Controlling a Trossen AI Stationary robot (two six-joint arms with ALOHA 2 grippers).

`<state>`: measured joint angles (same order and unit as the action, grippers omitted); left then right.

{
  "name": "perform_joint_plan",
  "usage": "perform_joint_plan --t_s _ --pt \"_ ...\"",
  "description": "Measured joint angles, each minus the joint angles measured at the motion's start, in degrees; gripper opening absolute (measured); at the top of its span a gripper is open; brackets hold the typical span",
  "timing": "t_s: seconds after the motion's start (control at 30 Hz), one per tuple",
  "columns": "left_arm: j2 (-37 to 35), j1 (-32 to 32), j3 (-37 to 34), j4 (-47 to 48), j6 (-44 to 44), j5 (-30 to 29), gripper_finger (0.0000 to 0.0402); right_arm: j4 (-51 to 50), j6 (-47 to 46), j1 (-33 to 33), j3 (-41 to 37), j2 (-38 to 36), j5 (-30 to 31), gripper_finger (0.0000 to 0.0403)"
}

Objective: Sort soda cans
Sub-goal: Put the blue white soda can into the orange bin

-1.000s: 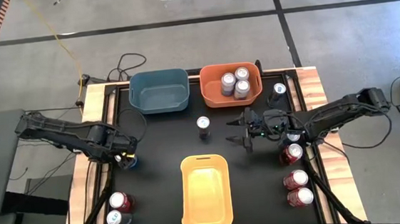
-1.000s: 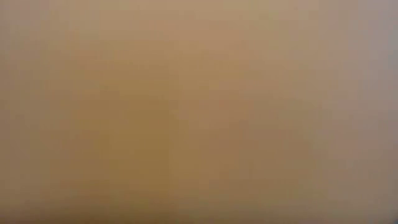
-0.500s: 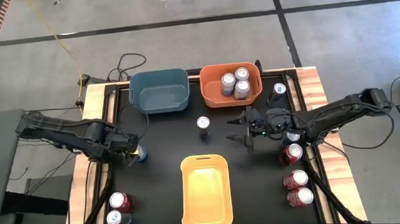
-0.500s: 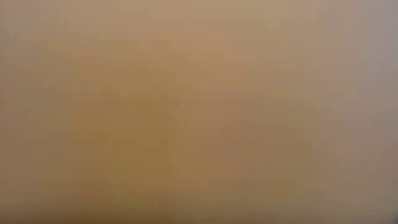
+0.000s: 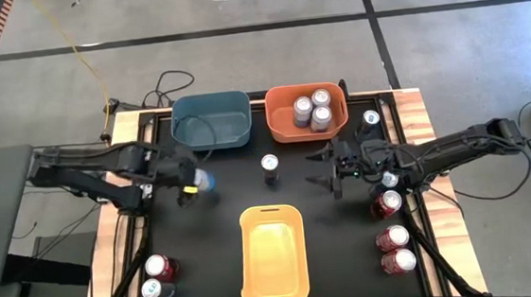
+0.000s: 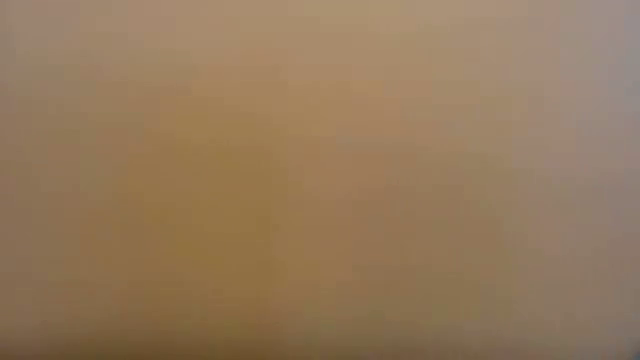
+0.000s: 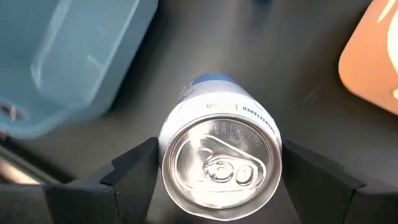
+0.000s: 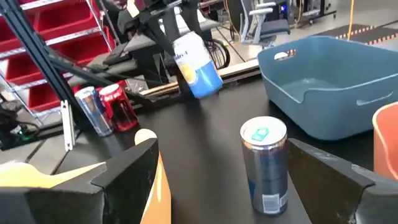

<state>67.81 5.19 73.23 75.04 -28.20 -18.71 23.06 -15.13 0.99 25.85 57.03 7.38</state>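
My left pincer (image 5: 192,182) is clamped on a blue can (image 7: 219,158), one finger on each side of its body, holding it clear of the table (image 5: 222,199) near the left edge, just in front of the blue bin (image 5: 211,120). The can lies tilted, its long axis running along my fingers, silver top (image 7: 219,167) towards my wrist and bottom pointing away. My right pincer (image 5: 323,173) hangs spread wide and empty near the table's middle, beside an upright blue can (image 5: 270,167). Three silver cans (image 5: 312,108) sit in the orange bin (image 5: 282,119) at the far edge
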Motion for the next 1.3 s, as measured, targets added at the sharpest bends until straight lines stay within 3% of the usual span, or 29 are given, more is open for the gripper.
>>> perform_joint_plan --t_s 0.23,0.53,0.8,0.93,1.3 --pt "12.0 -5.1 12.5 -4.8 15.2 0.7 0.0294 -1.9 0.6 0.0 0.0 -1.7 0.0 0.0349" --pt "24.9 -9.8 27.4 -8.5 29.4 5.7 0.0293 -16.4 1.0 0.1 4.5 -4.2 2.4 0.0339" --pt "33.9 -11.8 32.5 -15.1 37.2 11.9 0.0293 -23.3 1.5 0.1 5.3 -7.6 6.3 0.0336" --pt "36.7 -12.0 33.7 -14.9 38.8 12.2 0.0293 -24.6 1.2 1.1 5.3 -9.0 6.3 0.0335" --pt "37.2 -12.0 34.3 -13.7 37.9 12.5 0.0293 -27.2 0.0 2.7 4.9 -7.3 7.7 0.0335"
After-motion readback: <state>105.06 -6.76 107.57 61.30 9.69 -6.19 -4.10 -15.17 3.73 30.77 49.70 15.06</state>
